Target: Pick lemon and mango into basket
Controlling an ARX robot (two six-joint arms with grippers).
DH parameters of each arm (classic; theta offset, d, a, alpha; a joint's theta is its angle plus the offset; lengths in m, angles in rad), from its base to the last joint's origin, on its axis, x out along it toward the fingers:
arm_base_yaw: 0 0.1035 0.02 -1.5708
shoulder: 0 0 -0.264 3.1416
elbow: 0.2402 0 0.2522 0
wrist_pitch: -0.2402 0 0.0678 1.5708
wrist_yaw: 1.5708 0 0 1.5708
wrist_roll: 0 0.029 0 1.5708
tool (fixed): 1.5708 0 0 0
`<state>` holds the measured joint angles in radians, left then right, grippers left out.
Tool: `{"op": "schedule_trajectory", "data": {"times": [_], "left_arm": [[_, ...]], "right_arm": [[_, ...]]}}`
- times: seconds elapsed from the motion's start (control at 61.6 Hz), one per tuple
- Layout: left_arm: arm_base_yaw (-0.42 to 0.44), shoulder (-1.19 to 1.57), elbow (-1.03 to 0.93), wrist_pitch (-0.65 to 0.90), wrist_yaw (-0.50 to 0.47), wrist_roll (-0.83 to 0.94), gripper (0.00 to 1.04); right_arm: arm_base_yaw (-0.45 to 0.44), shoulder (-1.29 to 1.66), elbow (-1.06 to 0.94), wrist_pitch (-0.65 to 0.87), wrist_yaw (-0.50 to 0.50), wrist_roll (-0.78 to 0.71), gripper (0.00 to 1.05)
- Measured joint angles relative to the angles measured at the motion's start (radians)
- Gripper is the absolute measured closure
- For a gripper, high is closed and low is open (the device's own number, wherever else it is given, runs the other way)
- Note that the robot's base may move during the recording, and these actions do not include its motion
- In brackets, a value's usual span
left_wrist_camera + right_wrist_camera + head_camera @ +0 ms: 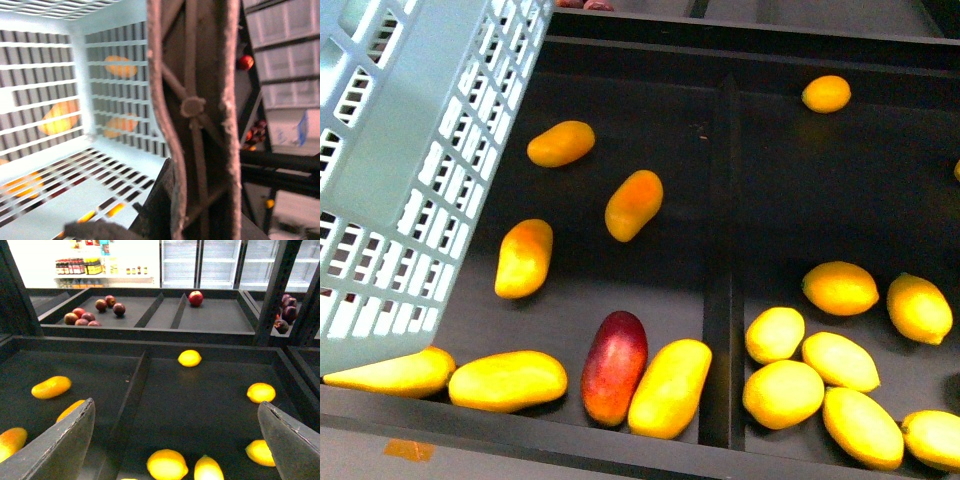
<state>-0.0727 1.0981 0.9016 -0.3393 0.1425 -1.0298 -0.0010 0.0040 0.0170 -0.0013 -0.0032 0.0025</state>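
I have the pale teal slotted plastic basket (410, 150) hanging tilted in the upper left of the front view. Its lower corner is over the left end of the black divided tray (650, 105). On the left wrist view its brown swing handle (192, 107) runs right past the lens. Orange-yellow fruit shows through the slotted walls and floor. I can make out the left gripper's dark fingers at the bottom edge there, closed on the handle.

The elongated yellow-orange mangoes (669, 388) lie scattered in the tray's left compartment, from mid-frame down to the bottom edge. One at lower left is partly hidden behind the basket's corner. A dark red mango (615, 366) lies between two of them at bottom centre, touching the one on its right.

The small oval yellow lemons (783, 393) are right of the divider, most of them bunched in the lower right of the frame. A single one sits apart at upper right.

The right gripper (175, 405) hangs over that lemon compartment with its two grey fingers (65, 445) spread wide, holding nothing. Beyond it I see a farther tray of dark red round fruit (87, 316).
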Motion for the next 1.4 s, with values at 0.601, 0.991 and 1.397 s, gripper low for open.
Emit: {"op": "schedule_trajectory", "data": {"times": [0.601, 0.991, 1.397], "left_arm": [[-0.412, 0.436, 0.242, 0.271, 0.086, 0.052, 1.0], [-0.493, 0.443, 0.259, 0.313, 0.118, 0.006, 1.0], [-0.483, 0.444, 0.259, 0.313, 0.093, 0.011, 1.0]], "right_arm": [[0.0, 0.0, 0.0, 0.0, 0.003, 0.0, 0.09], [0.0, 0.0, 0.0, 0.0, 0.003, 0.0, 0.09], [0.016, 0.105, 0.079, -0.203, 0.069, 0.114, 0.09]]}}
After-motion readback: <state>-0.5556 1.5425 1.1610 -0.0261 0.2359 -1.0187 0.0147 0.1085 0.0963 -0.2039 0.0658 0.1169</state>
